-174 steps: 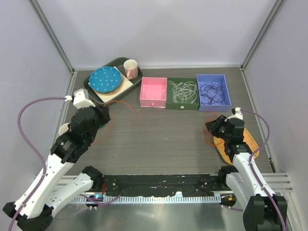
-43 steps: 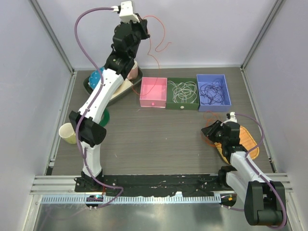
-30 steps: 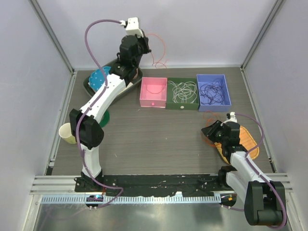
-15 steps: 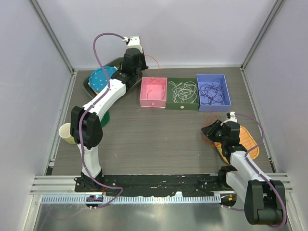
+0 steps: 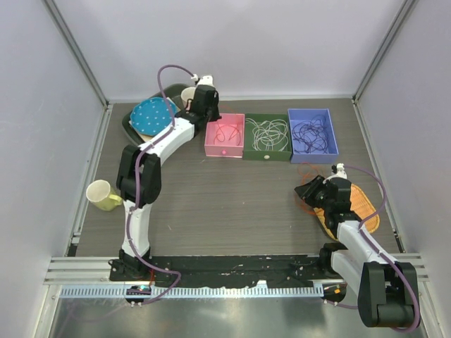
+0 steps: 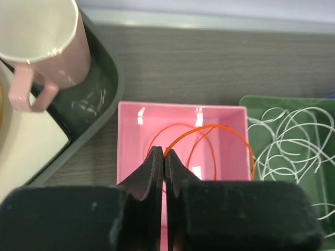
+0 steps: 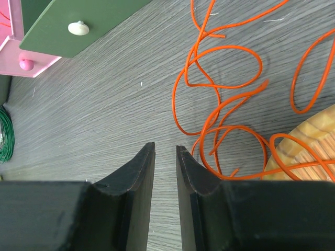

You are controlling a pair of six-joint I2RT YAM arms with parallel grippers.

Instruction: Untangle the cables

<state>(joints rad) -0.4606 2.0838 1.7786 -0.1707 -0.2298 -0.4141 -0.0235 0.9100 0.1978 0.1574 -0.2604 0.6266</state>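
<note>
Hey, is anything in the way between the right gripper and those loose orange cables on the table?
Nothing visible. Only bare table lies between the right gripper and the orange cables just ahead of its jaws.

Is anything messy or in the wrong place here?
Yes. A tangle of orange cables lies loose on the table near the right end effector, with one strand draped over the tan mat. The white cables and purple cables sit tidily in their own boxes.
</note>
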